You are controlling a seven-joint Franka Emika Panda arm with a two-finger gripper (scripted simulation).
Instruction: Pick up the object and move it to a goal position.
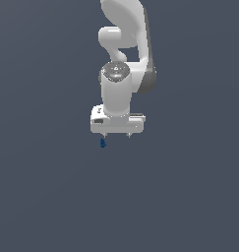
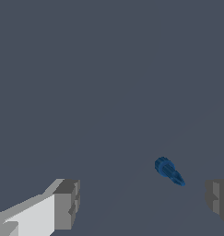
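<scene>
The white gripper (image 1: 116, 134) hangs from the arm (image 1: 122, 59) with its fingers spread wide and nothing between them; in the wrist view the two grey fingertips (image 2: 67, 203) stand far apart, with bare dark surface (image 2: 95, 83) between them. The object (image 1: 103, 143), a tiny dark blue blob far smaller than the gripper, lies on that surface just below the finger on the exterior view's left. In the wrist view the object (image 2: 168, 170) lies ahead of the fingertips, nearer one of them, touching neither.
</scene>
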